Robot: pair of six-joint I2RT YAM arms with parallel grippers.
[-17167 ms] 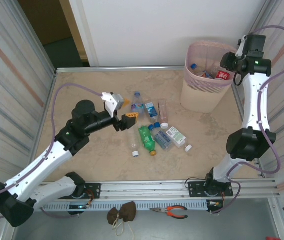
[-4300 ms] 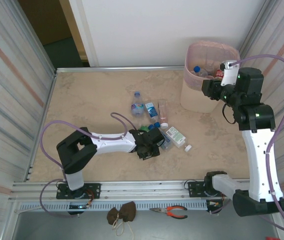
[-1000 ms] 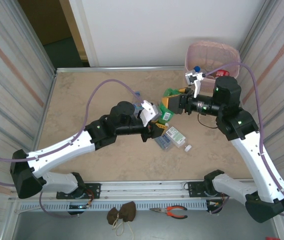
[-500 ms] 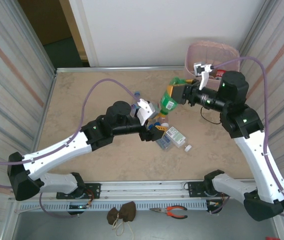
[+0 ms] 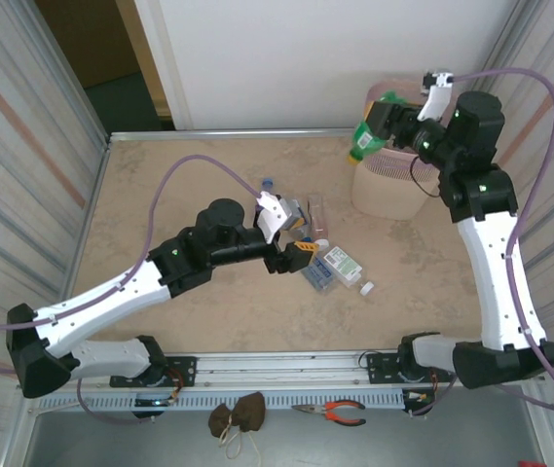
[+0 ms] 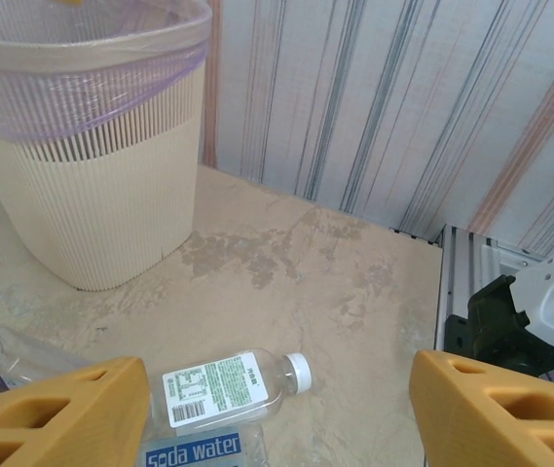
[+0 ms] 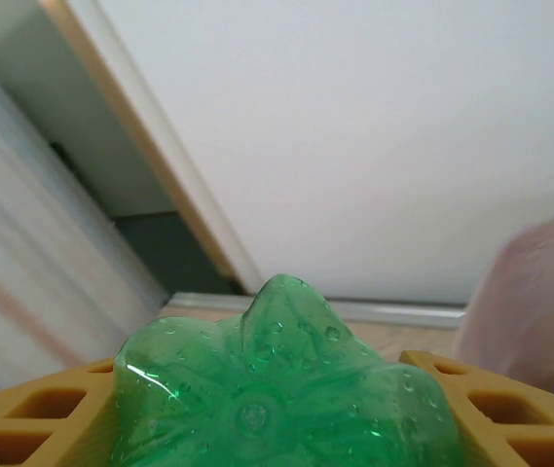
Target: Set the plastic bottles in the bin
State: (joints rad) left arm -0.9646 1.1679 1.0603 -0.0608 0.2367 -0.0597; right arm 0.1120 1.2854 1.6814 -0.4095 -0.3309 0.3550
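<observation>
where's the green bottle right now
In the top view the green bottle is at the far right, held aloft in the right gripper, at the left edge of the pink bin.

Right gripper [image 7: 277, 418]: fingers ochre-orange, with a grid of cut-outs. Between them, green bottle [image 7: 277, 375], translucent, surface beaded with small bubbles.
Bin [image 5: 384, 190], just past that gripper: pale pink. From the left wrist it reads cream, finely ribbed vertically, with lilac translucent liner [image 6: 82, 68].
Left gripper [image 5: 294, 255]: same orange fingers, black-and-white body.
Under it: clear bottle [image 6: 233, 384], white cap, white label with green print; blue label [image 6: 194, 449], white lettering.
Table [image 6: 335, 282]: beige, brown marbling.
Walls [image 6: 403, 117]: grey stripes, rust bands.
</observation>
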